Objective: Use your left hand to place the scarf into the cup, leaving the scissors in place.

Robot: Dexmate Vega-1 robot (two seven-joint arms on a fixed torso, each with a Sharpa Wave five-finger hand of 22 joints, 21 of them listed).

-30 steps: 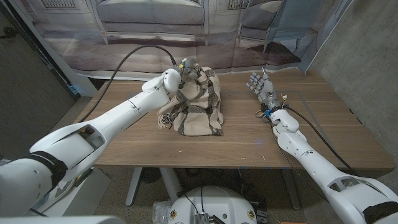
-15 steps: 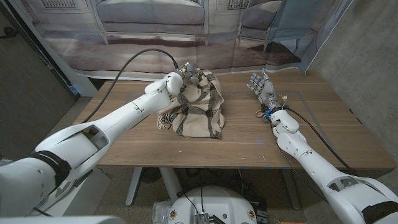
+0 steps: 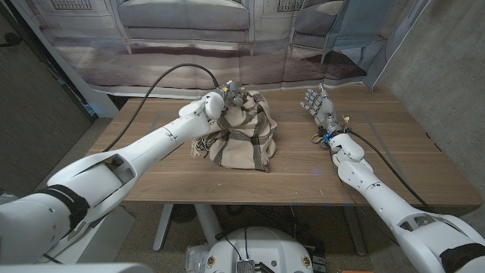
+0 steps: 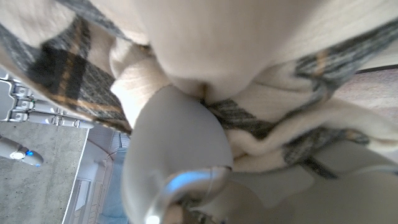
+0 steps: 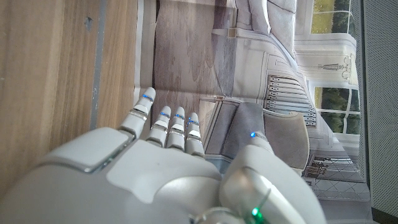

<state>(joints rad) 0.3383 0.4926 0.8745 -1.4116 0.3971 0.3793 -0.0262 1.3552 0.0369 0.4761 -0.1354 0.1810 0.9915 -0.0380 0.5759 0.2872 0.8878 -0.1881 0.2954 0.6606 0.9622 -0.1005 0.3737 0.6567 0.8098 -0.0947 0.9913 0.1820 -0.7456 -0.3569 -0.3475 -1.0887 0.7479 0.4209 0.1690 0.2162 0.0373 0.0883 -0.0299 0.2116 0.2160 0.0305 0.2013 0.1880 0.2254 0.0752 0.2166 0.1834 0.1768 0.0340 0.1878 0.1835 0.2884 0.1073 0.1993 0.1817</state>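
A cream scarf [image 3: 244,136] with dark plaid stripes sits bunched in a heap at the back middle of the wooden table [image 3: 303,178]. My left hand [image 3: 229,99] grips the top of the heap, its fingers buried in the folds. In the left wrist view the scarf [image 4: 249,37] is right against the camera, and my left hand [image 4: 174,155] presses into the fabric. What lies under the heap is hidden. My right hand [image 3: 318,106] stands upright at the back right of the table, fingers apart and holding nothing. In its own view, the right hand [image 5: 161,168] reaches past the table's far edge.
The scarf's fringe [image 3: 201,145] trails on the wood left of the heap. A black cable [image 3: 170,72] arcs over my left arm. A printed backdrop [image 3: 189,45] runs along the table's far edge. Bare wood lies between the heap and my right arm.
My left hand has moved slightly right and lower with the scarf's top, and the heap has shifted right with it. The right hand has not moved.
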